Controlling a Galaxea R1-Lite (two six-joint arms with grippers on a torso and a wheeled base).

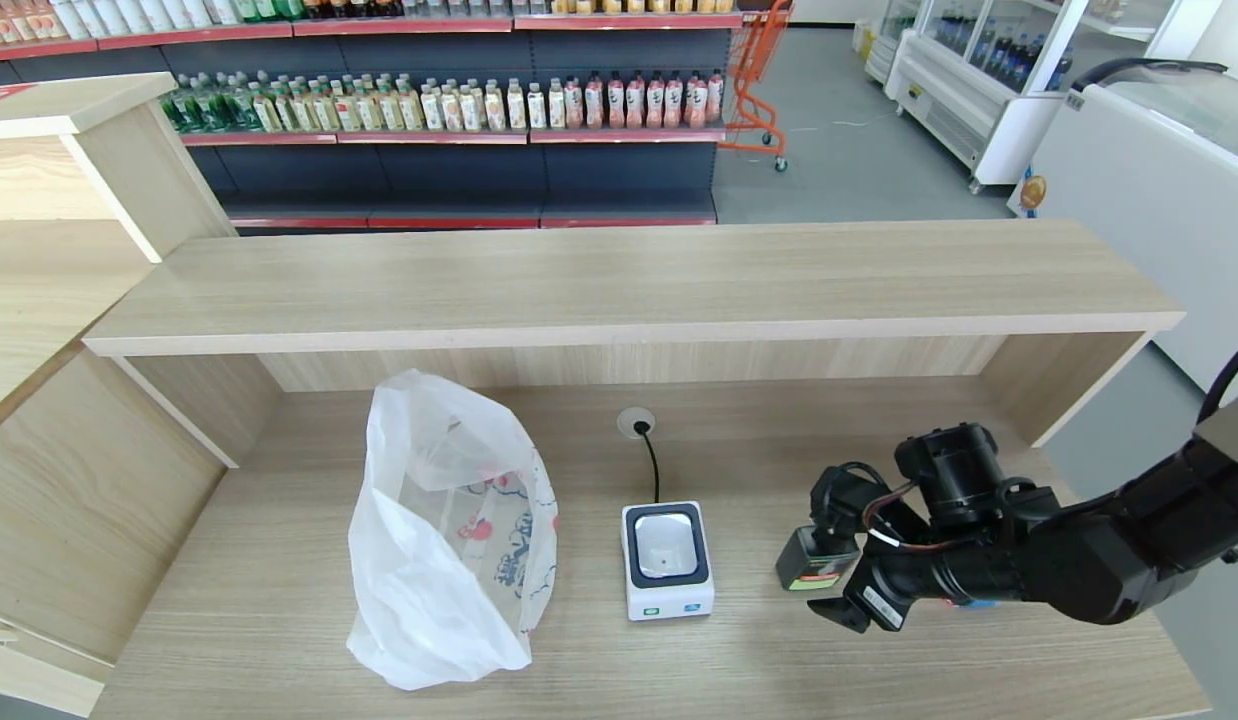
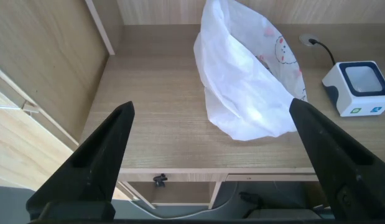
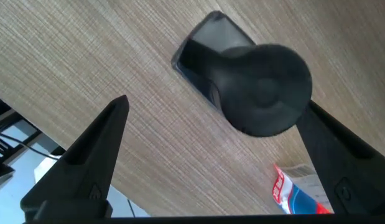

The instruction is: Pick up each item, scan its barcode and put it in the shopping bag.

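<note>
A small dark item (image 1: 817,566) with a green and red label sits on the counter right of the scanner (image 1: 667,560). My right gripper (image 1: 819,550) is open, one finger on each side of the item. In the right wrist view the item (image 3: 242,81) looks dark with a round black end and lies between the spread fingers (image 3: 86,168) of my right gripper (image 3: 214,106), touching neither. The white shopping bag (image 1: 449,540) stands open left of the scanner. My left gripper (image 2: 212,109) is open and holds nothing, over the counter's front left edge, facing the bag (image 2: 248,81).
A red, white and blue packet (image 3: 298,193) lies on the counter under my right arm. The scanner's cable runs back to a grommet (image 1: 636,423). A raised shelf (image 1: 629,280) spans the back of the counter, and a side panel (image 1: 89,500) closes the left.
</note>
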